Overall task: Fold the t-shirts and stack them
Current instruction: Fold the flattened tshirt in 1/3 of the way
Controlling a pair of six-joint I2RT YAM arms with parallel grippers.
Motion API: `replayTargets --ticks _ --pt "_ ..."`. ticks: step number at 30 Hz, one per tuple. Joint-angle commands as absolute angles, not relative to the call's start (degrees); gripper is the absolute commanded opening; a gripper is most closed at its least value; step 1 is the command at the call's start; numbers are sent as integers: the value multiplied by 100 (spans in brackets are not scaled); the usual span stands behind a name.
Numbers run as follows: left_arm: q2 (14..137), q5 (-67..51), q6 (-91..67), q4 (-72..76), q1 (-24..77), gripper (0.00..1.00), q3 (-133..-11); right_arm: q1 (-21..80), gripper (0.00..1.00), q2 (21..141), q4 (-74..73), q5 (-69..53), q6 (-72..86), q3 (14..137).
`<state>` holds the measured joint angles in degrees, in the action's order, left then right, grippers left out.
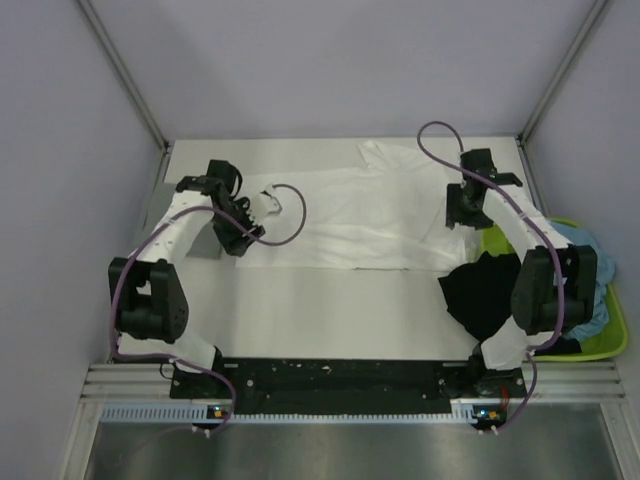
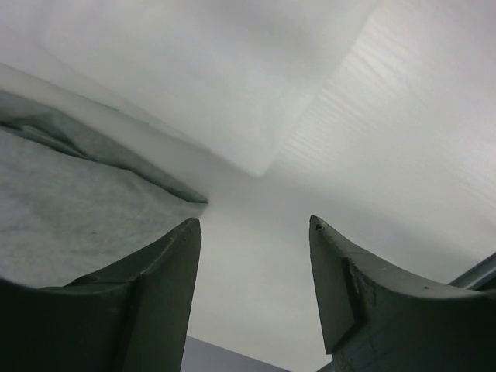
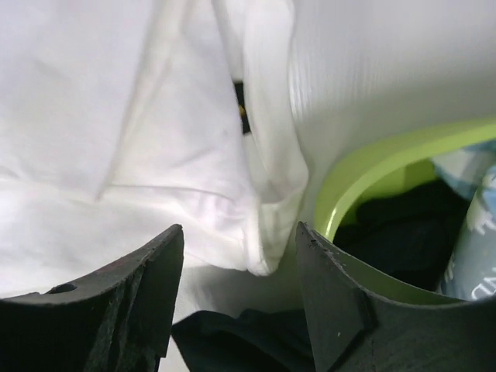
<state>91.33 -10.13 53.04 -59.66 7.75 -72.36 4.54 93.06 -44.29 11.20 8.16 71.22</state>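
A white t-shirt (image 1: 370, 215) lies spread flat across the back of the table; no print shows on it. My right gripper (image 1: 462, 212) is open just above its right edge (image 3: 194, 155), with nothing between the jaws (image 3: 240, 229). My left gripper (image 1: 242, 238) is open and empty (image 2: 256, 225) at the shirt's left end, over a white cloth corner (image 2: 232, 116). A grey t-shirt (image 1: 203, 246) lies beside it and also shows in the left wrist view (image 2: 70, 209). A black t-shirt (image 1: 485, 290) spills from the tray onto the table.
The lime-green tray (image 1: 612, 340) stands at the right edge, its rim (image 3: 364, 167) close to my right fingers. It holds black cloth (image 3: 395, 232) and pale blue cloth with a white pattern. Enclosure walls stand at the back and both sides.
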Motion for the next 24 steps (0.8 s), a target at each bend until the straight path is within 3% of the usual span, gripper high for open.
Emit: replayTargets --ticks 1,5,13,16,24 --pt "9517 -1565 4537 -5916 765 59 -8198 860 59 9201 -4149 715 345 7769" --pt "10237 -1170 3834 -5327 765 50 -8726 1282 56 9483 -3912 -639 -490 7831" --pt "10837 -889 3314 -4826 756 49 -8483 1872 52 10036 -3235 -123 -2011 7410" --pt "10802 -598 3182 -4615 730 49 -8131 1872 43 10344 -3173 -26 -2179 7409" --pt "10766 -413 3199 -4517 721 49 -7576 1881 46 10801 -3085 -26 -2452 7198"
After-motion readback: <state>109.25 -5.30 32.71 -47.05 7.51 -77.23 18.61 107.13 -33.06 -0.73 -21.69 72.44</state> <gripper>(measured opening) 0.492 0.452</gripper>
